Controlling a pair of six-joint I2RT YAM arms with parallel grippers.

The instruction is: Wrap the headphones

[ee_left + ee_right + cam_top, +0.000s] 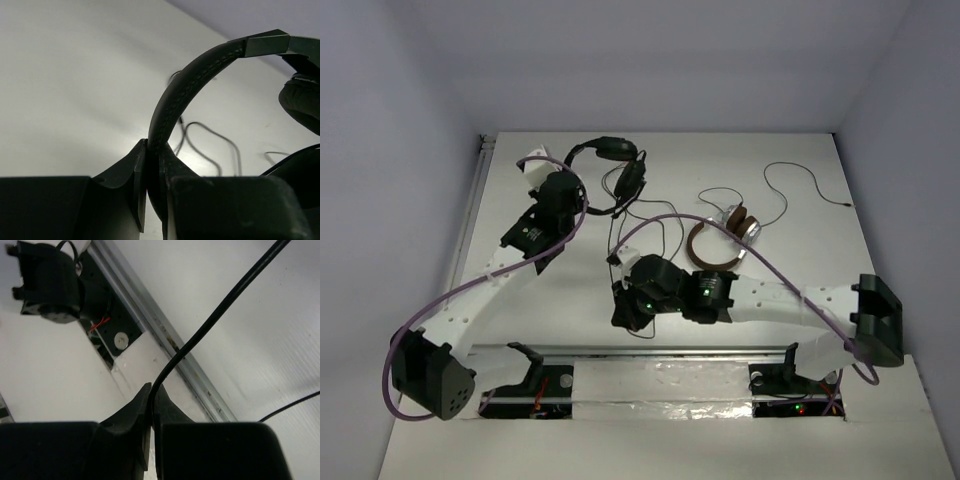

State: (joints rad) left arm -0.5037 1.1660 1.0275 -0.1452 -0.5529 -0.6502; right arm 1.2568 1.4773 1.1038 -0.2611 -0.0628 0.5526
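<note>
The black headphones (610, 150) are held up above the back left-centre of the table, one earcup (631, 180) turned toward the front. My left gripper (572, 178) is shut on their stitched headband (185, 85), which rises from between the fingers; a padded earcup (302, 100) shows at the right edge. Their thin black cable (616, 235) trails forward across the table. My right gripper (623, 308) is shut on this cable (220, 310) near the front rail, and the cord runs up and to the right out of the closed fingertips (152, 390). The plugs are not visible.
Brown-banded headphones with silver earcups (720, 240) lie right of centre, their thin cable (790, 190) looping toward the back right. A metal rail (165, 335) runs along the near table edge. The left arm's base (50, 285) sits on its near side.
</note>
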